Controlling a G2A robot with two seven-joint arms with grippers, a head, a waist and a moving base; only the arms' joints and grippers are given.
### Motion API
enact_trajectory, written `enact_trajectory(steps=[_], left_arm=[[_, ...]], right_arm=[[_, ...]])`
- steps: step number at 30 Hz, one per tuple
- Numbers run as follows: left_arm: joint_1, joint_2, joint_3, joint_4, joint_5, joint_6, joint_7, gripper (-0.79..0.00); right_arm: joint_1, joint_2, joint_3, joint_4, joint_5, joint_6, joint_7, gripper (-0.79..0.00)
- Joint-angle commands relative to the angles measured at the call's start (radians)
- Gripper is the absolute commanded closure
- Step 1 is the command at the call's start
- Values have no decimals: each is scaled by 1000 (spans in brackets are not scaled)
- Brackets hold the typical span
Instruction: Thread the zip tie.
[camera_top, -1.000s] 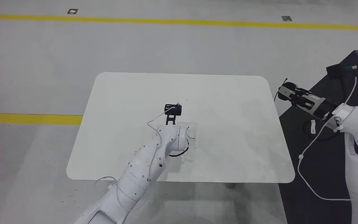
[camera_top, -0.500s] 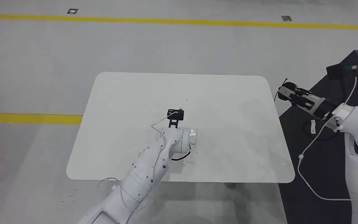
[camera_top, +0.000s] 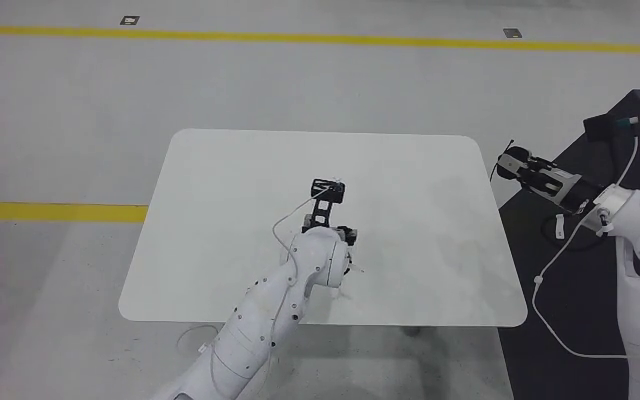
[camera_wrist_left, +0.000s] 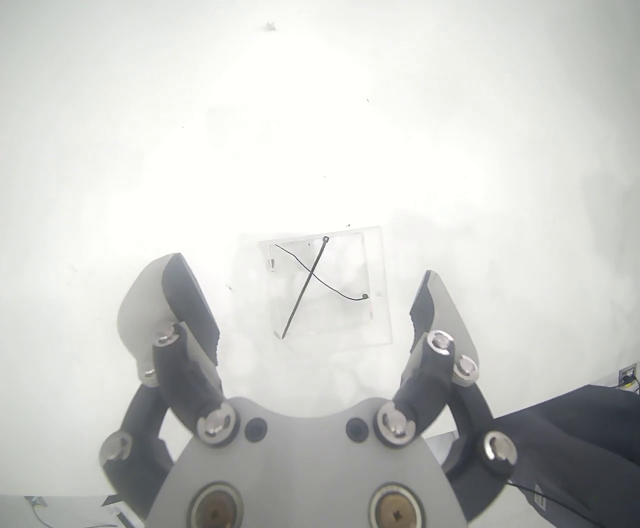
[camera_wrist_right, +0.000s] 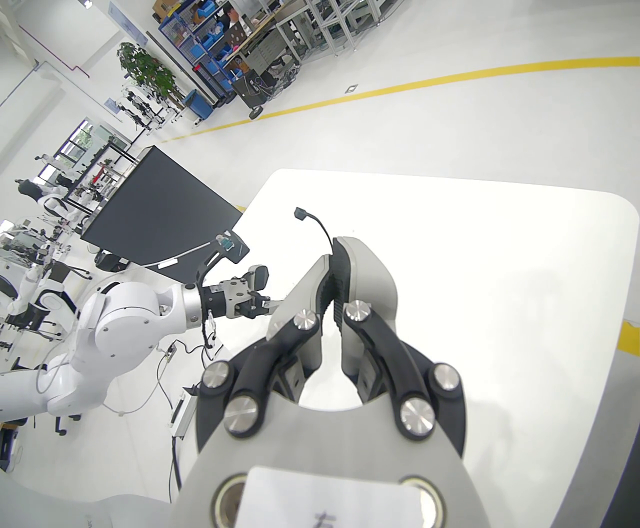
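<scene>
The right gripper (camera_wrist_right: 336, 250) had its jaws pressed together on a thin black zip tie (camera_wrist_right: 322, 226). The tie's square head curved up clear of the fingertips, above the white table (camera_wrist_right: 500, 300). The left gripper (camera_wrist_left: 301, 266) hung with jaws wide apart and nothing between them. Beyond them a clear plate (camera_wrist_left: 350, 325) lay flat on the table, and on it a straight black tie (camera_wrist_left: 297, 305) and a thinner curved tie (camera_wrist_left: 331, 289) crossed each other. In the top view the right arm (camera_top: 545, 178) stood just off the table's 3 o'clock edge
</scene>
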Motion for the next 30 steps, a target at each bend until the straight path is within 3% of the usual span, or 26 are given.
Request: enact_trajectory(steps=[1, 3, 5, 9, 13, 14, 15, 18, 20, 30], left_arm=[[0, 0, 0, 0, 0, 5, -1, -785], [0, 0, 0, 0, 0, 5, -1, -785], [0, 2, 42, 24, 114, -28, 20, -785], [-51, -23, 138, 57, 260, -44, -127, -785], [-105, -52, 142, 101, 199, -74, -219, -785], [-110, -58, 137, 106, 157, -96, -231, -773], [-119, -63, 130, 108, 115, -132, -239, -696], [-136, -73, 102, 125, 9, -192, -269, -686], [-152, -79, 83, 148, -65, -257, -274, -785], [-144, -80, 58, 164, -128, -287, -247, -785]], right_arm=[[0, 0, 0, 0, 0, 0, 0, 0], [0, 0, 0, 0, 0, 0, 0, 0], [0, 0, 0, 0, 0, 0, 0, 0], [0, 0, 0, 0, 0, 0, 0, 0], [0, 0, 0, 0, 0, 0, 0, 0], [0, 0, 0, 0, 0, 0, 0, 0], [0, 0, 0, 0, 0, 0, 0, 0], [0, 0, 0, 0, 0, 0, 0, 0], [0, 0, 0, 0, 0, 0, 0, 0], [0, 0, 0, 0, 0, 0, 0, 0]])
